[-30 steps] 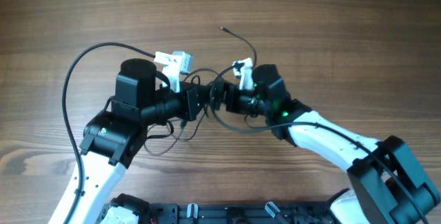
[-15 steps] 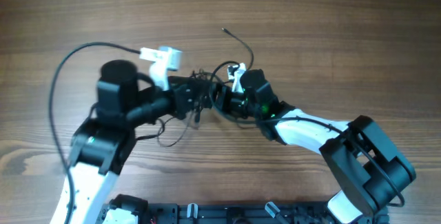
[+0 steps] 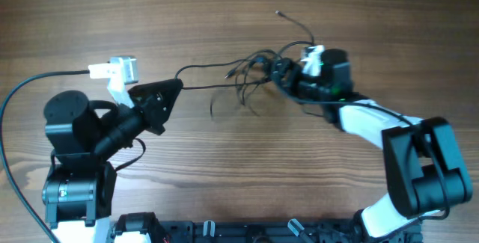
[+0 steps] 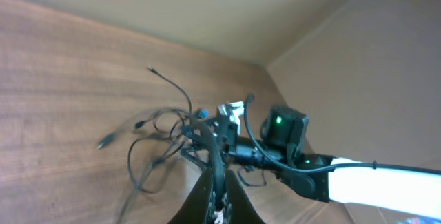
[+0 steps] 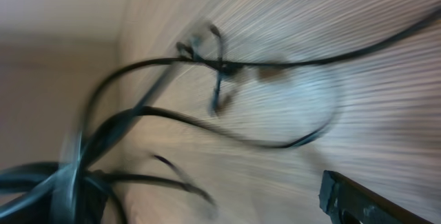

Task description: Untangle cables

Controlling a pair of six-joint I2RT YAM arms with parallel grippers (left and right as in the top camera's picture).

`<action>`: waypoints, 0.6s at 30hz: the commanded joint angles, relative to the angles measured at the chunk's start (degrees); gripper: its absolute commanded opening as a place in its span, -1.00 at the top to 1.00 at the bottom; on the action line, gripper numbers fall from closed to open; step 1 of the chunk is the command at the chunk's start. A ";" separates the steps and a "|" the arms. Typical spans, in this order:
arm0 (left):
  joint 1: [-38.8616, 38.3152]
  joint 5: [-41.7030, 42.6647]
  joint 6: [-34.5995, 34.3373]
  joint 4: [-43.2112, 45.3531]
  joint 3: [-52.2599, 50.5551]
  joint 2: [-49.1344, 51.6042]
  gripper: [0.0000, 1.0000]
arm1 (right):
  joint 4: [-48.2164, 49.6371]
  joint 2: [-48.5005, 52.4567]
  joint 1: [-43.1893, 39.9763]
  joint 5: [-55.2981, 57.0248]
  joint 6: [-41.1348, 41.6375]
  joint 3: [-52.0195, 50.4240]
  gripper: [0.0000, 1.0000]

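Left tool (image 3: pixel 177 87) is clamped shut on one strand (image 4: pixel 212 162), which runs in two lengths from its tip to the knot, one straight and taut, the other curved. Right tool (image 3: pixel 283 71) stands with jaws fully apart at the far side of the cables (image 3: pixel 254 69). Strands crowd its wrist view, but the blur hides whether any is hooked on a finger. Cables hang above the wooden surface (image 3: pixel 224 176) between the two tools, knotted in a small bundle with loose loops trailing toward the robot. One free plug end (image 3: pixel 278 13) lies beyond the right tool.

Assessment: the step in hand is drawing the held strand out of the knot. To do it well, the right tool should close on the knot body, not on the taut strand, and anchor it. The left pull should be slow, low and along the strand's own line. A hard tug risks tightening the knot or dragging the whole bundle. Separation is not yet achieved.
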 commanded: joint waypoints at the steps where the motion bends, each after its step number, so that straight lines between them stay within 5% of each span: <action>1: 5.86 0.85 1.07 4.87 1.86 -3.04 0.92 | -4.94 2.40 -10.64 7.67 -6.58 -1.49 -0.99; 7: 13.99 0.83 -3.52 10.01 1.86 -2.97 0.92 | -8.59 2.38 -22.91 7.63 -10.51 -1.49 -0.98; 14: 15.52 0.83 -10.56 9.92 1.84 -0.90 0.92 | -9.79 2.34 -24.70 -1.40 -18.64 -1.49 -1.00; 18: 11.06 0.83 -11.26 5.11 1.84 3.48 0.32 | -8.22 2.32 -24.46 -8.50 -20.00 -1.49 -1.00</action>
